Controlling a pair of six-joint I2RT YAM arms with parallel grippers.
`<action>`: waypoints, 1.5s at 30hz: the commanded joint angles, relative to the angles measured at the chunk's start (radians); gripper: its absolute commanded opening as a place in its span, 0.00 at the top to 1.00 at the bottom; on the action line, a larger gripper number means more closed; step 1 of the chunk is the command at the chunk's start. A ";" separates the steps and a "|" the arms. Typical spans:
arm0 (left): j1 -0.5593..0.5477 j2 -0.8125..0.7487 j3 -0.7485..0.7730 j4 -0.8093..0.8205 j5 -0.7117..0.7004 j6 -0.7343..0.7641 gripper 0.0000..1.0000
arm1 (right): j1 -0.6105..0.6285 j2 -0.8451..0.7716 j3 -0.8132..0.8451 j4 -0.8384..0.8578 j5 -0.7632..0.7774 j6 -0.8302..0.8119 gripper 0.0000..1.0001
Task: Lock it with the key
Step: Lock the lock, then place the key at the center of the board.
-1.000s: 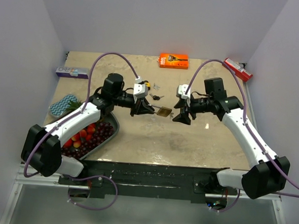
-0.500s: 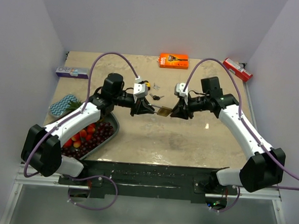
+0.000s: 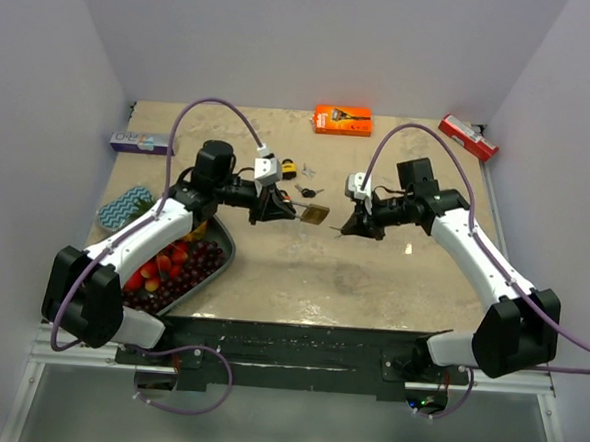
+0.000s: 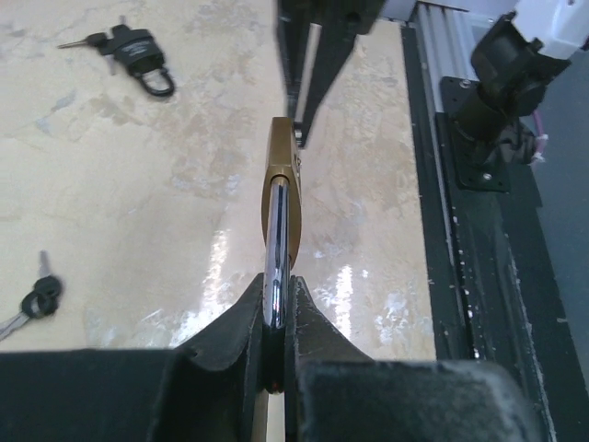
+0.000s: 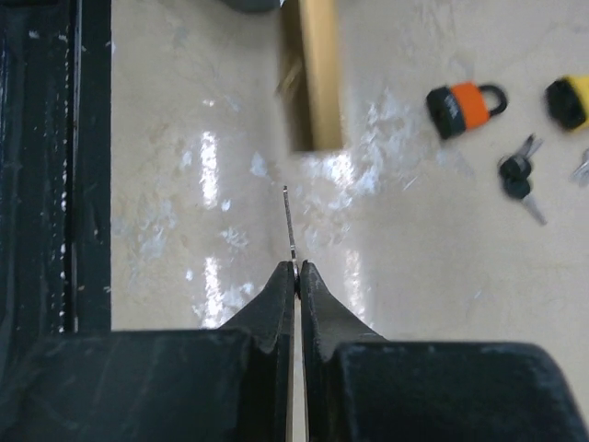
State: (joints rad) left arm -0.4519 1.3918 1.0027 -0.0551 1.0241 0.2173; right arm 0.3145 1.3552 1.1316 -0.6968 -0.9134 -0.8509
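Mid-table [image 3: 302, 277], left gripper [image 3: 276, 209] clamped on the steel shackle of the brass padlock [image 4: 280, 170], right gripper [image 5: 294, 269] pinched shut on a thin edge-on blade, apparently the key [image 5: 289, 226], tip near the padlock, not touching.

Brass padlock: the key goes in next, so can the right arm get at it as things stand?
Probably yes. The right gripper, shut on the key, faces the brass padlock held by the left gripper, and only bare table shows in the gap between them.
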 commanded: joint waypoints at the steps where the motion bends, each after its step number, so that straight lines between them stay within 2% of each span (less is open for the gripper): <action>1: 0.082 -0.008 0.089 0.075 0.019 0.007 1.00 | -0.028 0.010 -0.064 -0.116 0.042 -0.065 1.00; 4: 0.099 -0.005 0.103 0.013 0.022 0.050 1.00 | -0.041 0.053 -0.053 -0.106 0.045 -0.034 1.00; 6: 0.101 -0.005 0.105 -0.029 0.011 0.106 1.00 | -0.043 0.099 -0.038 -0.073 0.027 0.059 1.00; 8: 0.101 -0.007 0.096 -0.074 -0.010 0.134 1.00 | -0.041 0.128 -0.026 0.023 0.015 0.165 1.00; 9: 0.102 -0.007 0.091 -0.084 -0.039 0.151 1.00 | -0.040 0.154 -0.027 0.070 0.016 0.308 1.00; 11: 0.105 -0.008 0.079 -0.120 -0.058 0.177 1.00 | -0.029 0.174 -0.041 0.202 0.027 0.485 1.00; 15: 0.105 -0.011 0.060 -0.172 -0.136 0.240 1.00 | 0.020 0.231 -0.062 0.342 0.100 0.657 1.00; 20: 0.105 -0.010 0.056 -0.180 -0.209 0.223 1.00 | 0.064 0.341 -0.061 0.496 0.169 0.831 1.00; 29: 0.105 -0.025 0.031 -0.196 -0.245 0.205 1.00 | 0.066 0.495 -0.029 0.566 0.214 0.926 1.00; 37: 0.105 -0.004 0.033 -0.230 -0.266 0.217 1.00 | 0.061 0.527 -0.021 0.549 0.320 0.906 1.00; 40: 0.105 0.015 0.048 -0.265 -0.268 0.220 1.00 | 0.064 0.525 -0.012 0.531 0.318 0.885 0.78; 41: 0.105 0.022 0.056 -0.278 -0.266 0.220 1.00 | 0.063 0.518 -0.010 0.525 0.314 0.877 0.67; 42: 0.105 0.039 0.065 -0.313 -0.260 0.220 1.00 | 0.063 0.509 -0.013 0.520 0.309 0.869 0.49; 44: 0.105 0.070 0.102 -0.354 -0.254 0.209 1.00 | 0.064 0.443 -0.027 0.526 0.298 0.816 0.38; 45: 0.105 0.084 0.115 -0.398 -0.243 0.208 1.00 | 0.063 0.414 -0.047 0.533 0.295 0.796 0.26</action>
State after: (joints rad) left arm -0.3492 1.4364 1.0260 -0.3828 0.7277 0.4156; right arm 0.3790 1.8755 1.0878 -0.1715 -0.6353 0.0326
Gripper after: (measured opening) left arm 0.097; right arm 0.584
